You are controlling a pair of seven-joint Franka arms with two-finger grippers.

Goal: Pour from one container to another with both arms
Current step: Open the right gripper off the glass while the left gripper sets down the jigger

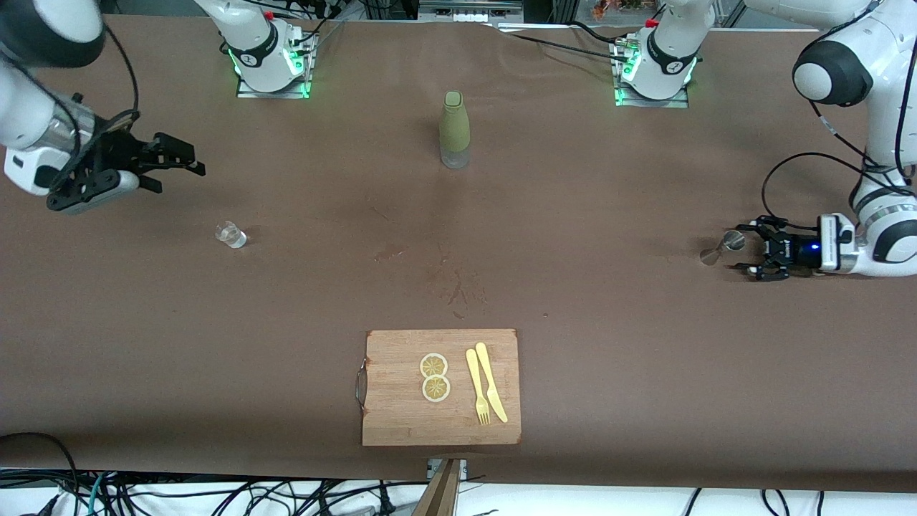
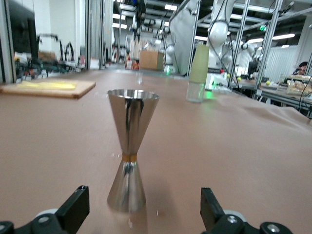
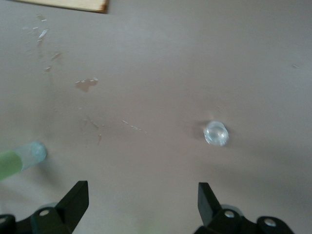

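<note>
A small steel hourglass-shaped measuring jigger stands on the brown table toward the left arm's end. It is upright, its long axis vertical, the wider cone opening upward and the narrower cone resting on the table, as the left wrist view shows. Whether it holds any liquid cannot be told.

The left gripper sits low at table height just beside the jigger, fingers spread wide, one on either side of it and not touching it. In the left wrist view the jigger stands between the two parted fingertips.

Well apart, toward the right arm's end, a small clear glass cup stands upright on the table, mouth upward. The right gripper hangs in the air, fingers apart and holding nothing, with the cup on the table below and ahead of its camera.

Both containers rest on the table, far from each other, neither one lifted or tilted. This would fit a stage with the pour to come, or one with both containers set back down.

An olive-green bottle with a clear base stands upright mid-table, nearer the robot bases. Nearest the front camera lies a wooden cutting board carrying two lemon slices and a yellow fork and knife.
</note>
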